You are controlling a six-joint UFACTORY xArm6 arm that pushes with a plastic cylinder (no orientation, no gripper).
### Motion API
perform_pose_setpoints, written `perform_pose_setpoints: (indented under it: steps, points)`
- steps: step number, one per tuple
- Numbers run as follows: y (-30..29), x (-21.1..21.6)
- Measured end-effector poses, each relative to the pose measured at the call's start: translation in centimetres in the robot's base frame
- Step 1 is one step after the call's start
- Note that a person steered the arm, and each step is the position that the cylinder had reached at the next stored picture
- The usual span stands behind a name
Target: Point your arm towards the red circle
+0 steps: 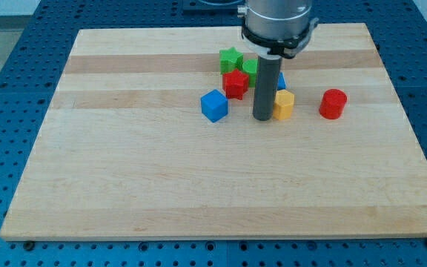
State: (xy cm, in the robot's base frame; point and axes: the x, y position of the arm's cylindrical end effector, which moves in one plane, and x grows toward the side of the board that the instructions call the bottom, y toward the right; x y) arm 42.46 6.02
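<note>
Red circle (333, 104): short red cylinder standing upright on the wooden board (199, 193), right of centre, in the upper half of the view. Nothing touches it.
Tip (263, 118): lower end of the dark rod, resting on the board to the left of the red circle, with the yellow block between the two. Tip and red circle are apart.
End of arm: a plain rod with no jaws, so there is no opening or closing to record; it clamps nothing.
Yellow block (284, 104): just beside the tip on the view's right. Whether rod and block touch cannot be told from this angle. Shape not clear.
Blue cube (214, 105): left of the tip, apart from it, on its own at the lower left of the cluster.
Red star (236, 84): above and right of the blue cube, left of the rod, close to the green blocks.
Green star (230, 58): topmost block of the cluster, just above the red star.
Second green block (250, 69): right of the green star, partly hidden behind the rod; shape not readable.
Second blue block (281, 80): only a sliver shows at the rod's right edge, above the yellow block.
Board: pale wood with darker strips, lying on a blue perforated table (6, 89).
</note>
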Motion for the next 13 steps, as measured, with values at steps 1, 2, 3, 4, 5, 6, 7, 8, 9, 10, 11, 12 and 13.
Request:
perform_pose_setpoints:
  steps: [1, 2, 3, 4, 5, 6, 7, 8, 9, 10, 11, 12, 13]
  points:
    - [0.9, -0.2]
    - [2.8, -0.1]
    - [2.7, 1.0]
    - [2.7, 1.3]
    - [2.7, 2.0]
    - [3.8, 3.3]
    - [6.6, 4.0]
    - [11.4, 4.0]
    - [15.6, 4.0]
    - [18.3, 2.9]
    - [18.3, 1.1]
    - [18.3, 0.9]
    - [18.3, 0.9]
